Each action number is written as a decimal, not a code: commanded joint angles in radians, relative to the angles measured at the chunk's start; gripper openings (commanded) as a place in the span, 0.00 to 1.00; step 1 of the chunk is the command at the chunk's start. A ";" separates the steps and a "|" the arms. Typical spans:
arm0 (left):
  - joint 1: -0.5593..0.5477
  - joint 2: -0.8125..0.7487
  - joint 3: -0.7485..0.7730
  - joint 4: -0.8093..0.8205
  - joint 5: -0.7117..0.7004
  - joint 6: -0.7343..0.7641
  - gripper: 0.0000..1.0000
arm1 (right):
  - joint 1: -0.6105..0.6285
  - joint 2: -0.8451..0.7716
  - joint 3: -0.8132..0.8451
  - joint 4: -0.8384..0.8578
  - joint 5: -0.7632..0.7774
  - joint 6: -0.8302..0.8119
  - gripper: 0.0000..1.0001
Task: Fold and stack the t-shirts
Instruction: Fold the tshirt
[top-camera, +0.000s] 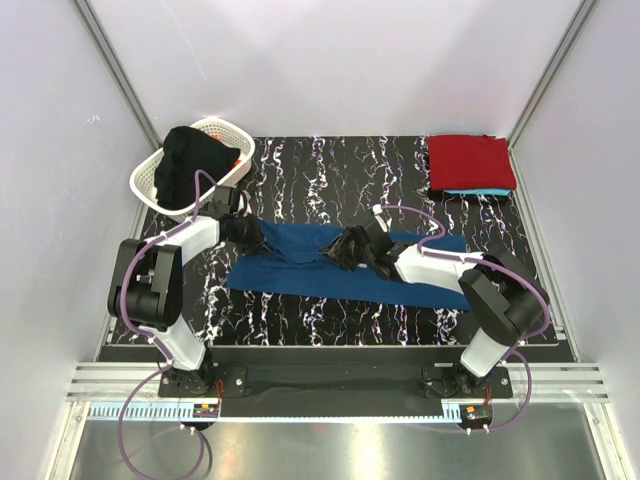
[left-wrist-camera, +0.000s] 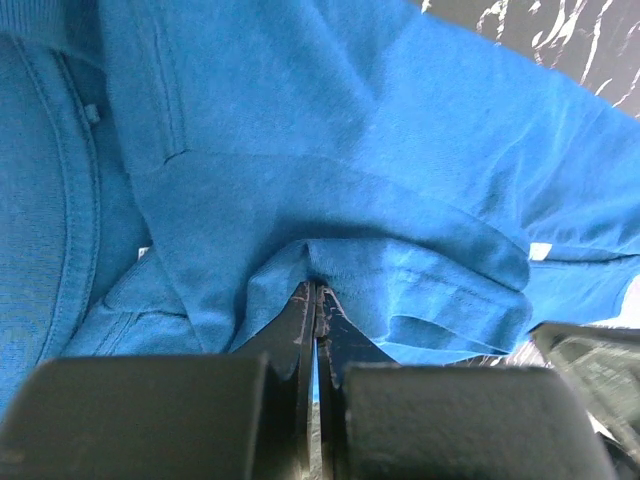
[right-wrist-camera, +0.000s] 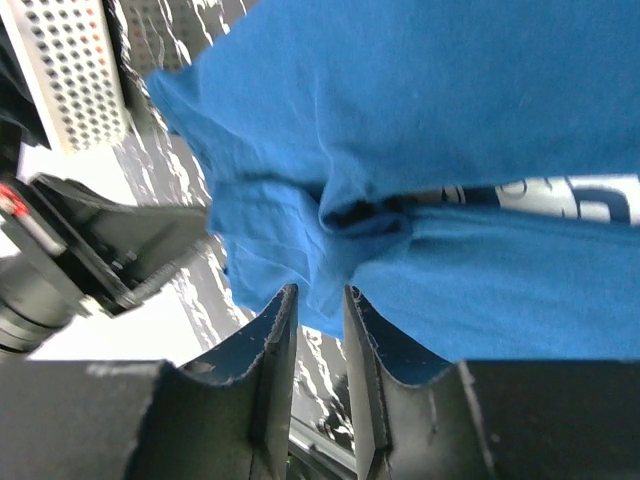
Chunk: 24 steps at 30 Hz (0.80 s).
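A navy blue t-shirt (top-camera: 300, 275) lies partly folded across the middle of the dark marbled table. My left gripper (top-camera: 262, 238) is at its left end, shut on a pinched fold of the blue cloth (left-wrist-camera: 400, 150), which bunches at the tips of the gripper (left-wrist-camera: 316, 290). My right gripper (top-camera: 345, 250) is over the shirt's middle. Its jaws (right-wrist-camera: 318, 292) stand apart, with a fold of the shirt (right-wrist-camera: 450, 100) hanging loose just at their tips. The white chest print (right-wrist-camera: 560, 195) shows to the right. A folded red t-shirt (top-camera: 470, 160) rests on a turquoise one (top-camera: 475, 191) at the back right.
A white lattice basket (top-camera: 150, 180) holding a black garment (top-camera: 195, 160) stands at the back left corner. White walls and metal rails close in the table on three sides. The left arm's gripper body (right-wrist-camera: 90, 250) shows close by in the right wrist view.
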 joint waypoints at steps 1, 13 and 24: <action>-0.005 0.001 0.061 0.033 0.029 -0.003 0.00 | 0.040 -0.057 0.037 -0.028 0.063 -0.046 0.31; -0.006 0.087 0.148 0.060 0.068 -0.022 0.00 | 0.072 -0.120 0.011 -0.072 0.123 -0.279 0.15; -0.019 0.127 0.214 0.079 0.049 -0.031 0.00 | 0.087 -0.005 0.064 -0.072 -0.035 -0.441 0.11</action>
